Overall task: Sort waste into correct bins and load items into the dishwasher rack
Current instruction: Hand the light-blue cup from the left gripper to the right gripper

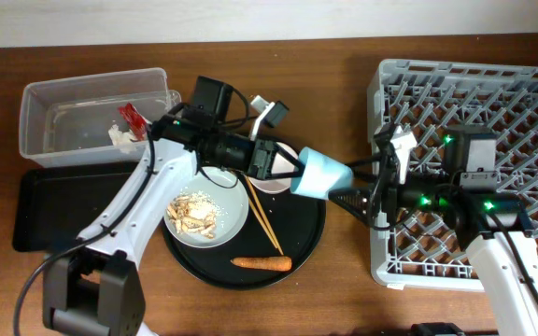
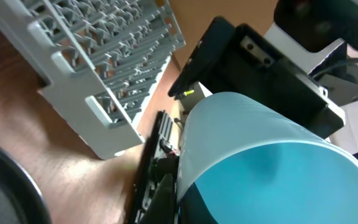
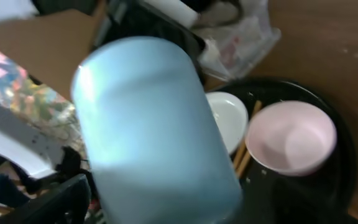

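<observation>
My left gripper is shut on the rim of the small light-blue cup and holds it on its side in the air, between the round black tray and the dishwasher rack. My right gripper is open, with its fingers on either side of the cup's base. The pale plate holding beige food scraps, the chopsticks, the carrot and the pink bowl lie on the round tray. The red wrapper and white tissue lie in the clear tub.
The shallow black rectangular tray lies in front of the tub at the left. The round black tray sits at the centre. The rack's near corner is close to the cup. The left arm stretches over the round tray.
</observation>
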Robot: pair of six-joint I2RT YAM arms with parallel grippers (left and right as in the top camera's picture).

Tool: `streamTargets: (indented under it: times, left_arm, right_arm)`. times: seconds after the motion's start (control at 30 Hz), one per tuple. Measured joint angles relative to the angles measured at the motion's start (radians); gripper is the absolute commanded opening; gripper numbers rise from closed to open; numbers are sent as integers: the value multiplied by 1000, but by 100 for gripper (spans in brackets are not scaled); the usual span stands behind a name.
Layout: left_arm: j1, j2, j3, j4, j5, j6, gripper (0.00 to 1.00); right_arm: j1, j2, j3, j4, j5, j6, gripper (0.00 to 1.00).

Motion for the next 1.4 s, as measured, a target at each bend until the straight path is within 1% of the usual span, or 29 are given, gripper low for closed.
streamTargets:
  times: [0.03,0.07,0.1,0.23,0.33,0.47,0.7,0.77,0.83,1.0,1.07,1.3,1.4]
  left_arm:
    - [-5,0,0,1,5,0,0]
    - [-9,0,0,4,12,-1,0]
    - [-14,0,0,13,25,-5,0]
    - [-25,0,0,77,48,-54,0]
    - [-25,0,0,111,51,-91,0]
    - [-25,0,0,113,66,-116,0]
    - [-25,0,0,117,73,-121,0]
    - [-25,0,0,117,73,-121,0]
    - [-25,0,0,117,73,-122,0]
    - [-25,0,0,116,69,-124,0]
    - [-25,0,0,116,70,-124,0]
    - [-25,0,0,116,76,-124,0]
    - [-24,0,0,116,81,-124,1]
  right_arm:
    - [0,0,0,10,-21,0,88]
    - [0,0,0,17,-40,0,82]
    - [0,0,0,20,-54,0,80]
    - [0,0,0,24,-90,-1,78]
    - [0,0,0,24,-100,0,71]
    - [0,0,0,32,-104,-3,71]
    - [0,0,0,61,-108,-3,71]
    - [0,0,0,63,-108,-3,71]
    - [0,0,0,67,-108,-3,75]
    - [0,0,0,87,-111,-4,75]
    - [0,0,0,93,-112,-3,74]
    - [0,0,0,94,-130,-5,61]
    - [-1,0,0,94,-137,-4,60]
